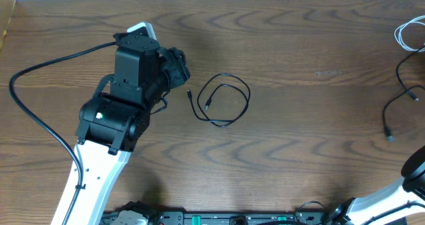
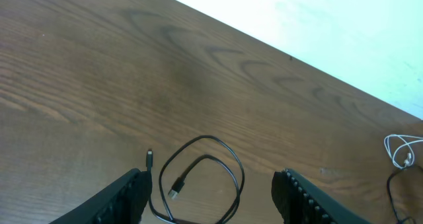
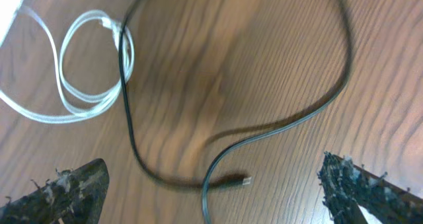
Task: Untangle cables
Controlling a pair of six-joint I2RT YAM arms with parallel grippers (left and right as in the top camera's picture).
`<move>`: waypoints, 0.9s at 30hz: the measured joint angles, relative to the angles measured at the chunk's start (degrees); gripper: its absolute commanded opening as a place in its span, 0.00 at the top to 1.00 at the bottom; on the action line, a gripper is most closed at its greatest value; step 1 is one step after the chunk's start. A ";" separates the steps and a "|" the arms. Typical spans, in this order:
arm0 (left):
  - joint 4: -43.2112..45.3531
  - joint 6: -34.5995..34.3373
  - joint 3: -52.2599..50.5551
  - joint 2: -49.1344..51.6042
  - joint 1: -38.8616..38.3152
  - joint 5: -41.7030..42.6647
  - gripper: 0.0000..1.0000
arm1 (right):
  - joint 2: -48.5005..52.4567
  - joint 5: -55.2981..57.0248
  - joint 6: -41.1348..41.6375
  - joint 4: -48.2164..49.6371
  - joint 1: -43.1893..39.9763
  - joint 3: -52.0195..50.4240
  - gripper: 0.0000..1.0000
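Cables: we see a black loop (image 1: 222,100) lying alone mid desk (image 1: 299,26), well apart from the white cable (image 1: 410,36) and second black cable (image 1: 400,97), which overlap at the right edge. Our left hand (image 2: 211,201) is spread apart and empty, near the loop. Our right hand (image 3: 211,191) is spread apart and empty above the second black cable.
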 measured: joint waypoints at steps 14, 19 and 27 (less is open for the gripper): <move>-1.68 3.48 0.00 2.16 0.00 0.00 0.36 | -0.61 -29.42 -8.24 -9.68 12.31 0.02 0.01; -2.64 6.25 0.00 4.48 0.13 0.02 0.36 | -0.61 -30.05 -10.14 -12.39 25.90 0.02 0.05; -6.80 8.87 0.00 4.61 6.99 1.86 0.36 | -0.61 -25.77 -10.91 -14.91 44.98 -1.79 0.32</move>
